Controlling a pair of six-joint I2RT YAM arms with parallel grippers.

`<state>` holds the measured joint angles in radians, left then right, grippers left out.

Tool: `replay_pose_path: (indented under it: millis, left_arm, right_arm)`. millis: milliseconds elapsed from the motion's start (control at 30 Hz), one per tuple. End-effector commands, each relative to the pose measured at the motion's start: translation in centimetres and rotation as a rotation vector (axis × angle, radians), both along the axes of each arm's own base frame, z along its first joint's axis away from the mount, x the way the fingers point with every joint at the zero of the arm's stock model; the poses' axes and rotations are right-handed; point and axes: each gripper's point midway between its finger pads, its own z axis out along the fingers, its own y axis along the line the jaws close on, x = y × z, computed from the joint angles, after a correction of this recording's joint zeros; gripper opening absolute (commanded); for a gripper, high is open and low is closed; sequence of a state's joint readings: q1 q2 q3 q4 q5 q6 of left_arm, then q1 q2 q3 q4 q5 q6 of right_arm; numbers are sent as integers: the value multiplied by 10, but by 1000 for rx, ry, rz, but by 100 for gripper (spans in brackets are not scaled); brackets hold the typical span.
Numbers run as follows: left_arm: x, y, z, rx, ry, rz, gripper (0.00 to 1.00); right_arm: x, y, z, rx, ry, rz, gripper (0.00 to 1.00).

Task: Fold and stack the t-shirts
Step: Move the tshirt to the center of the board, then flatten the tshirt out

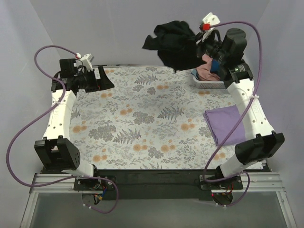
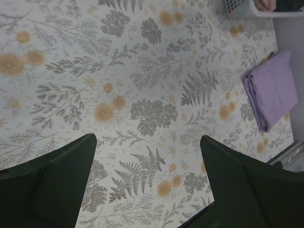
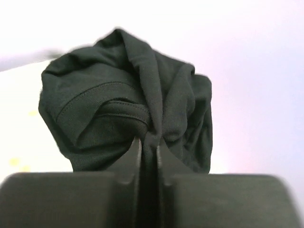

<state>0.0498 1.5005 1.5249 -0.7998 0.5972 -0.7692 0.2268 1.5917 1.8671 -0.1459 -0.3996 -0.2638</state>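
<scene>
Fingers of the right gripper [image 3: 148,142] pinch shut on a bunched black t-shirt [image 3: 123,104], held clear of the floral table [image 1: 142,114] at one o'clock, beside a white basket [image 1: 209,85] holding a pink shirt [image 1: 209,70]. A folded lavender t-shirt [image 1: 224,124] lies flat at three o'clock. At ten o'clock the left gripper [image 2: 147,138] hovers, jaws spread wide and empty.

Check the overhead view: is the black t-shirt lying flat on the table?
No, the black t-shirt hangs bunched in the air, pinched between the right fingers.
</scene>
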Motion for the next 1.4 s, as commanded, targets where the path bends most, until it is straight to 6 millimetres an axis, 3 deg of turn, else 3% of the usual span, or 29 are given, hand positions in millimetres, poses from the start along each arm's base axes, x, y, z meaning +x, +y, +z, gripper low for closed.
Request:
replay_pose_path:
  millis: [0,67,100,167,200,267,367,467,633,733,833,900,1033,1100,1200,1367]
  left_arm:
    - [-9,8,57,-56,-153,-18,91]
    - [-10,14,53,-17,-157,-28,92]
    - [-14,17,48,-2,-137,-27,92]
    - [-18,24,36,48,-132,-50,93]
    - [-24,25,27,69,-110,-67,93]
    - [-36,26,2,121,-69,-133,93]
    - [-60,22,-35,153,-14,-264,93]
    - [-80,24,-76,241,3,-375,89]
    - [-103,5,-122,307,72,-494,77]
    - [-126,-22,-156,351,129,-591,71]
    - [-133,-32,-181,396,133,-607,68]
    - [-130,-41,-179,399,88,-618,63]
    - [-137,-80,-156,352,-59,-704,57]
    - [-130,-93,-147,374,-165,-710,55]
    - [-121,-108,-144,436,-259,-717,57]
    - [-97,-119,-157,492,-272,-699,70]
  right_arm:
    - [-64,53,2,19,2,249,19]
    - [-88,64,-37,-51,91,348,64]
    - [-96,60,-72,-85,167,345,98]
    - [-88,36,-120,-148,267,204,98]
    - [-95,26,-162,-183,355,186,98]
    - [-103,9,-209,-224,490,150,98]
    - [-134,12,-269,-265,721,247,98]
    - [-153,21,-308,-291,866,291,93]
    - [-169,42,-350,-314,978,337,82]
    - [-168,61,-365,-312,995,362,77]
    - [-163,72,-382,-307,1000,350,76]
    - [-160,72,-396,-309,1018,330,73]
    - [-157,75,-412,-301,1037,321,67]
    - [-159,76,-420,-287,1068,318,66]
    - [-152,83,-424,-259,1080,316,65]
    - [-132,95,-430,-214,1072,299,64]
